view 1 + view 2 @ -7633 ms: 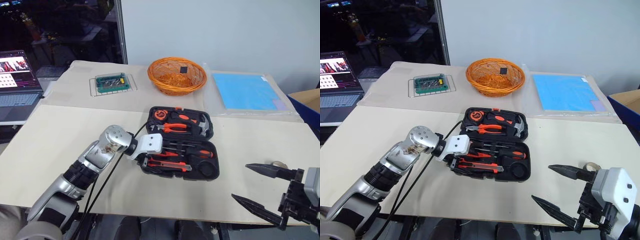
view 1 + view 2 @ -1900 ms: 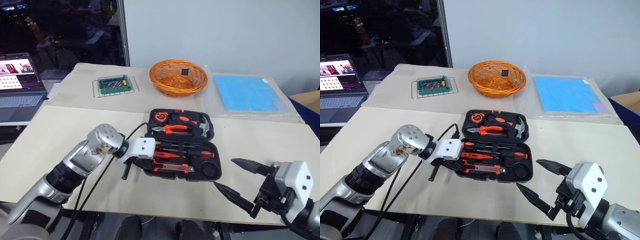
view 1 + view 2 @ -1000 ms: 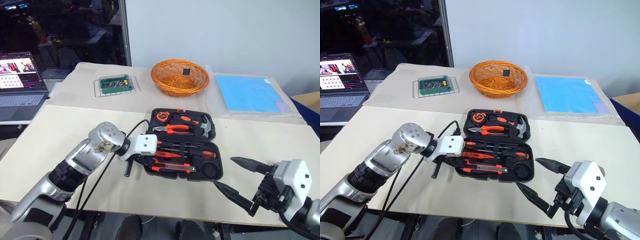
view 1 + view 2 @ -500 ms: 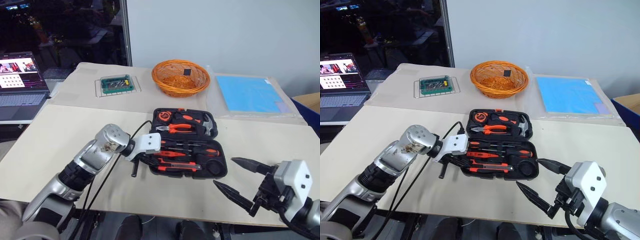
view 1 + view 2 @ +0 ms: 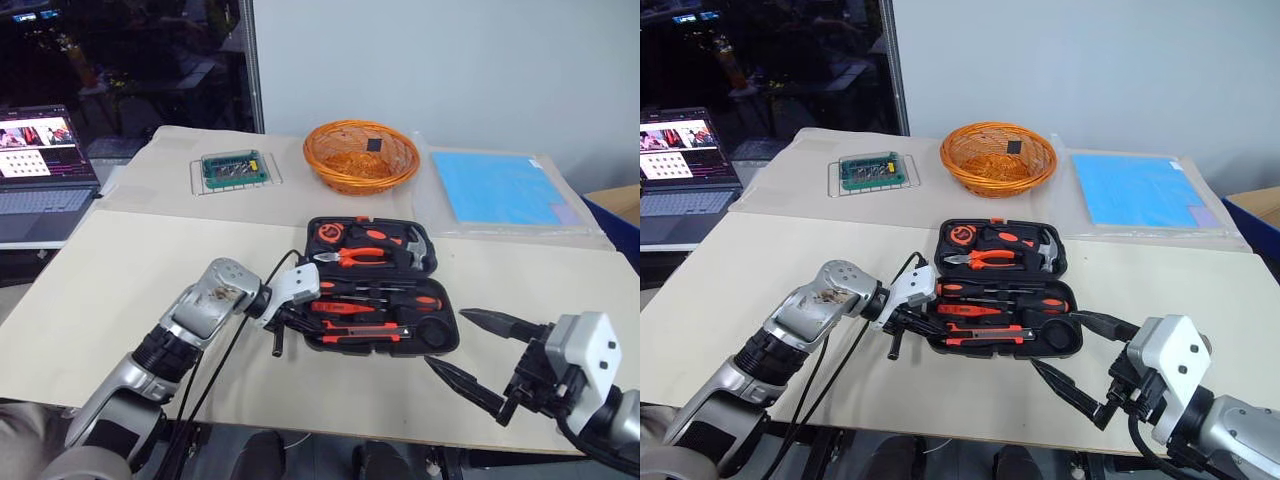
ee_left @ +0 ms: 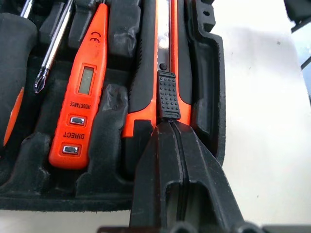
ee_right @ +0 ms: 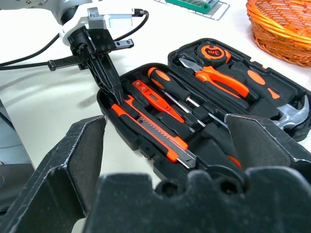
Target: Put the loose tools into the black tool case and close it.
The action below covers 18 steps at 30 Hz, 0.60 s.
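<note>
The left tool [image 6: 167,127], closed and empty, has swung in onto the utility knife [image 6: 165,63] in the open black tool case [image 5: 440,345]; the right tool [image 5: 478,352] stays spread wide near the worktop's front edge.

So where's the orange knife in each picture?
Left eye view: utility knife in the tool case's front slot.
Right eye view: same front slot.
Left wrist view: just beyond the shut left gripper.
Right wrist view: along the case's near edge.
Shared landmark: red tester.
</note>
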{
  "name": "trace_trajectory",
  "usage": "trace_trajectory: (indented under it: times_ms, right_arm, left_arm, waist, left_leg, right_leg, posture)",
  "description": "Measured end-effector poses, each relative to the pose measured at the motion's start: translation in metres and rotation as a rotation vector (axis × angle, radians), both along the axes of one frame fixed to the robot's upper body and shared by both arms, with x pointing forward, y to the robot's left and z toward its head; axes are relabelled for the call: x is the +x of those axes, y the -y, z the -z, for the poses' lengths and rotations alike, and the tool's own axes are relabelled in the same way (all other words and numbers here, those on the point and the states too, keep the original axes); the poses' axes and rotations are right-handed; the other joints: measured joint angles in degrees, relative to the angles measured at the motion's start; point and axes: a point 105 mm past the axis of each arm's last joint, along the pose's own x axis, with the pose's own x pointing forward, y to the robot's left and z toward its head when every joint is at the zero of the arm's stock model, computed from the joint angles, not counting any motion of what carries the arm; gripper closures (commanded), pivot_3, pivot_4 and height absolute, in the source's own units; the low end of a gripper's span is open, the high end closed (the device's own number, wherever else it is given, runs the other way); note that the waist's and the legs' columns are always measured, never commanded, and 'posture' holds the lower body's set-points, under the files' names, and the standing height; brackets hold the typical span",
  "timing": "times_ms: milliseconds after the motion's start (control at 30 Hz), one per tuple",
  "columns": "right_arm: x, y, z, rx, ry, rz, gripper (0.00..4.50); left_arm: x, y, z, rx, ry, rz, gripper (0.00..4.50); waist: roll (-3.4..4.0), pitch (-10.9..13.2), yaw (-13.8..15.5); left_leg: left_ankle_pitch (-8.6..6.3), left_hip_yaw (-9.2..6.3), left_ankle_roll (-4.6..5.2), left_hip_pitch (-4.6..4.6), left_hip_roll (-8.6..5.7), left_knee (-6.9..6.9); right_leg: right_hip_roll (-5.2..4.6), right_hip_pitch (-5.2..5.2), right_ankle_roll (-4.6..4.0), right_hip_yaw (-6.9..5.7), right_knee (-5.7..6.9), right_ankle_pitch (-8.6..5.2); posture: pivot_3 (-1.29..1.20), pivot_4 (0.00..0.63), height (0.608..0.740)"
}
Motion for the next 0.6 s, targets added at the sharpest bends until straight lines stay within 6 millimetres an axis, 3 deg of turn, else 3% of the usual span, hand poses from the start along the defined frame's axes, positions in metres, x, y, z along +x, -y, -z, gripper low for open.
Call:
trace_trajectory:
  times_ms: [67,233,500,600]
  right_arm:
    - [0.0,0.001,0.002,0.008,-0.016,0.006,0.0]
    - [0.007,0.015,0.011,0.001,-0.056,0.112,0.0]
    - [0.021,0.074,0.03,-0.111,-0.222,0.39,0.0]
    - [0.025,0.112,0.036,-0.211,-0.264,0.534,0.0]
  left_arm:
    - [-0.005,0.005,-0.03,-0.149,0.017,0.026,4.48]
    - [-0.012,-0.004,-0.08,-0.325,0.08,0.023,2.88]
    - [-0.033,0.006,-0.096,-0.377,0.186,0.022,0.07]
    - [-0.035,0.014,-0.1,-0.391,0.228,-0.004,0.02]
  waist:
    - [-0.09,0.1,-0.1]
    - [-0.07,0.1,-0.3]
    - [-0.09,0.1,-0.1]
    - [-0.09,0.1,-0.1]
  left_leg:
    - [0.01,-0.04,0.01,-0.11,0.04,0.0]
    - [0.01,-0.04,0.01,-0.04,0.03,-0.03]
    - [0.01,-0.03,0.01,0.04,0.01,0.01]
    - [0.01,-0.02,0.01,0.04,-0.02,0.0]
  right_leg:
    - [0.04,-0.07,0.0,-0.04,0.02,0.01]
    - [0.06,-0.05,0.02,-0.02,0.05,0.01]
    - [0.03,0.04,0.01,0.01,0.03,0.02]
    - [0.02,0.03,0.01,0.03,-0.01,0.02]
  posture:
    - [0.0,0.15,0.74]
    - [0.0,0.15,0.74]
    - [0.0,0.15,0.74]
    - [0.0,0.15,0.74]
